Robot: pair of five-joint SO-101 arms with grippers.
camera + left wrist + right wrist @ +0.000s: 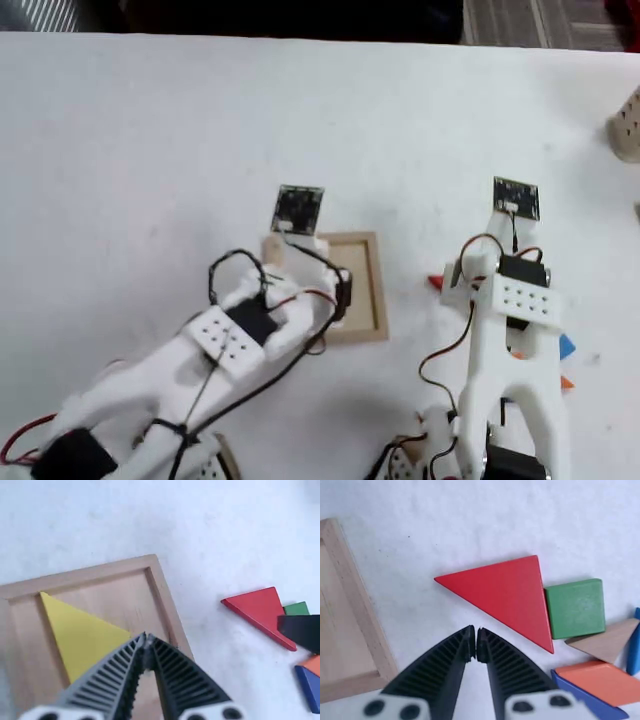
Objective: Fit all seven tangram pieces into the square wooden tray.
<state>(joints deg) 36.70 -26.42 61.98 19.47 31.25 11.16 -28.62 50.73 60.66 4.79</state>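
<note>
The square wooden tray (157, 587) holds a yellow triangle (80, 632) lying flat on its floor. My left gripper (147, 642) hangs above that triangle's edge, shut with nothing in it. The other pieces lie on the table to the tray's right: a red triangle (507, 592), a green square (576, 608), a wood-coloured triangle (607, 640), an orange piece (600, 677) and a blue piece (585, 700) under it. My right gripper (474, 642) is shut and empty, just short of the red triangle, by its long edge.
In the high view the left arm (240, 340) covers most of the tray (368, 290), and the right arm (510, 310) stands over the loose pieces. A pale object (627, 125) sits at the table's far right edge. White tabletop stretches behind both arms.
</note>
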